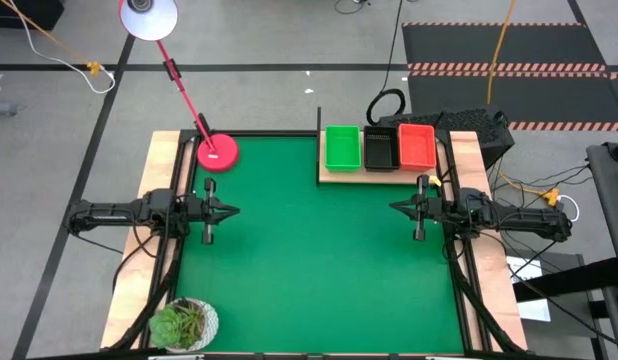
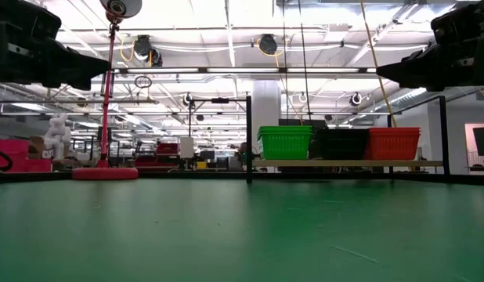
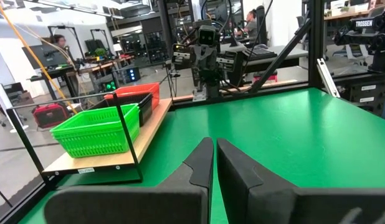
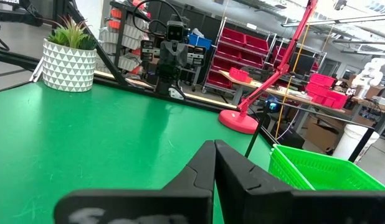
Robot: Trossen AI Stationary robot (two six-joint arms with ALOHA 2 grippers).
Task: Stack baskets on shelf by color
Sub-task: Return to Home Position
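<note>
Shelf [image 1: 334, 177]: flat board of pale natural wood, rectangular, on a thin dark frame at the far right corner of the table; the low view shows it raised a little above the mat.
Green baskets [image 1: 342, 147]: glossy plastic mesh, shallow and rectangular, at the shelf's left end; I cannot tell the layers apart.
Black baskets [image 1: 380, 148]: same mesh and shape, in the middle of the shelf, touching both neighbours.
Orange-red baskets [image 1: 416, 146]: same make, at the shelf's right end.
Mat [image 1: 319, 260]: smooth green sheet covering the table between wooden side rails.
My left gripper [image 1: 232, 211]: matte dark fingers pressed together to a thin slit, holding nothing, above the mat's left edge, pointing inward, well apart from the shelf.
My right gripper [image 1: 394, 207]: fingers likewise clenched and empty, above the mat's right side, just in front of the shelf, facing the left one.
Lamp [image 1: 218, 152]: round red base on the mat's far left corner, slim red stem, white domed shade.
Potted plant [image 1: 184, 324]: spiky green leaves in a white patterned pot, near left corner.
</note>
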